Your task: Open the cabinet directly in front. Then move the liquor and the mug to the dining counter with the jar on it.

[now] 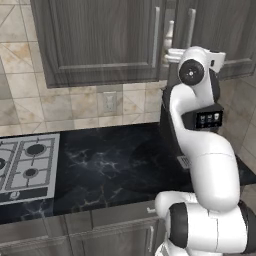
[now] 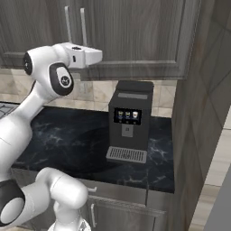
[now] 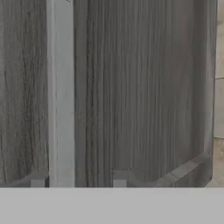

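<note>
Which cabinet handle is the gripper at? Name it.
The right door's handle, lined up between the open fingertips; the left door's handle stands off to the side.

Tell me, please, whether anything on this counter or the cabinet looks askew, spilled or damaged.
Nothing stands out. Both doors of the cabinet sit flush and shut, the coffee machine stands upright on the black counter, and the gas hob lies square. No spill or damage shows.

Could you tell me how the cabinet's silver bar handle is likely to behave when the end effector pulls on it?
The handle looks like a rigid metal bar, so it probably won't flex. Its smooth surface may let the end effector slip along it. The door likely swings on hinges rather than sliding.
</note>
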Available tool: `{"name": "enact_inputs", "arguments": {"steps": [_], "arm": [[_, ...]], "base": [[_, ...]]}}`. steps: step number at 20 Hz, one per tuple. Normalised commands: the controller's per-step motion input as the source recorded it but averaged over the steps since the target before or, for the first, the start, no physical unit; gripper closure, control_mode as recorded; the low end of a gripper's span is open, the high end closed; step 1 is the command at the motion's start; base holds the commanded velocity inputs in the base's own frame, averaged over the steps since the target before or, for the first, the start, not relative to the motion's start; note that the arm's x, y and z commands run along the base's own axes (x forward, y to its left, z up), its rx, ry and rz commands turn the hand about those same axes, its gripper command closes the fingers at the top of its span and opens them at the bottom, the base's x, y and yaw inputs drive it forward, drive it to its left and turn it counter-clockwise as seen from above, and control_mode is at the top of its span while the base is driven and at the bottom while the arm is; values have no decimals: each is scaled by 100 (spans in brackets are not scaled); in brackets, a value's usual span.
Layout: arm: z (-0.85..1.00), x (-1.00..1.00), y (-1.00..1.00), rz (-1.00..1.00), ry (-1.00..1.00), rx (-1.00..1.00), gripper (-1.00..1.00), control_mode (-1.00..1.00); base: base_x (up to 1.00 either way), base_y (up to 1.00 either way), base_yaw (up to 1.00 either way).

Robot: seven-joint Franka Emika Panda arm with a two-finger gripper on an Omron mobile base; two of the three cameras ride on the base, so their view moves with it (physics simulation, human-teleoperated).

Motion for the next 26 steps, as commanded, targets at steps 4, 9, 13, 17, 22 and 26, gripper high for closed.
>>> {"name": "enact_inputs", "arguments": {"steps": [4,9,13,17,22,26], "arm": [[0,-20,-55,-9,0,0,100,-100],[0,-24,-40,-2,0,1,100,-100],[0,-85,-100,-12,-2,8,100,-100],[0,-95,-100,-14,-3,10,100,-100],[0,-94,-100,-15,-2,11,100,-100],[0,-87,-100,-15,-1,10,100,-100]], "base": [[0,0,0],[0,0,0],[0,0,0],[0,0,0],[0,0,0],[0,0,0]]}}
